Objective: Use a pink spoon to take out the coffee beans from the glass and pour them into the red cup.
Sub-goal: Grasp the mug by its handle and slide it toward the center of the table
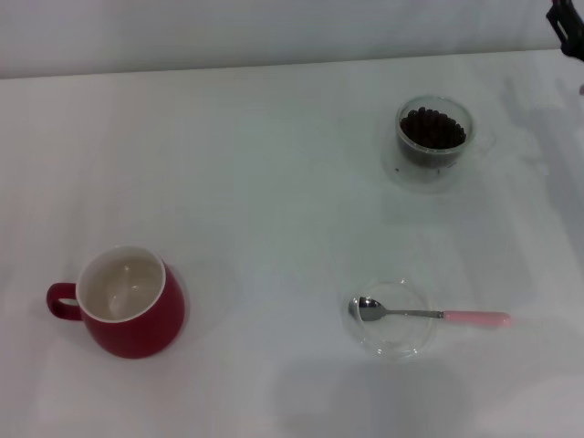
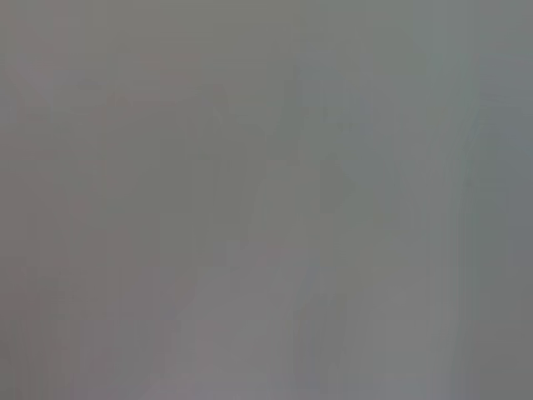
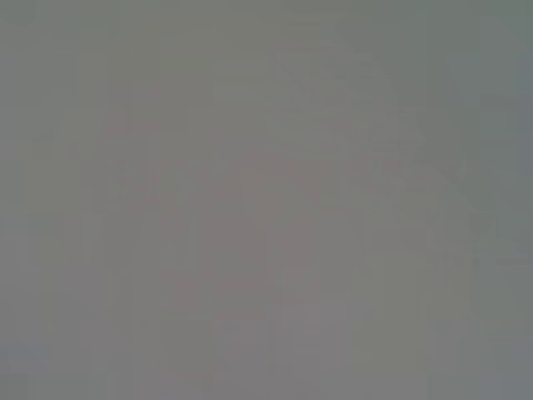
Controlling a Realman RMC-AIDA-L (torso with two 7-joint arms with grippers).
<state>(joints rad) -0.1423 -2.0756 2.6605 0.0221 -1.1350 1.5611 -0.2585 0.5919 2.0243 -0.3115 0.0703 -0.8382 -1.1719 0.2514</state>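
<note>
In the head view the red cup [image 1: 128,306] stands at the front left, upright, its white inside empty, its handle pointing left. The glass [image 1: 435,134] stands at the back right with a heap of coffee beans [image 1: 434,127] in it. The pink spoon [image 1: 433,315] lies at the front right, its metal bowl resting in a flat clear dish [image 1: 391,319] and its pink handle pointing right onto the table. A dark piece of my right arm [image 1: 568,27] shows at the top right corner. The left gripper is out of view. Both wrist views show only plain grey.
The white table [image 1: 274,182] carries the things, with a wall edge along the back. The cup and the spoon's dish stand far apart at the front.
</note>
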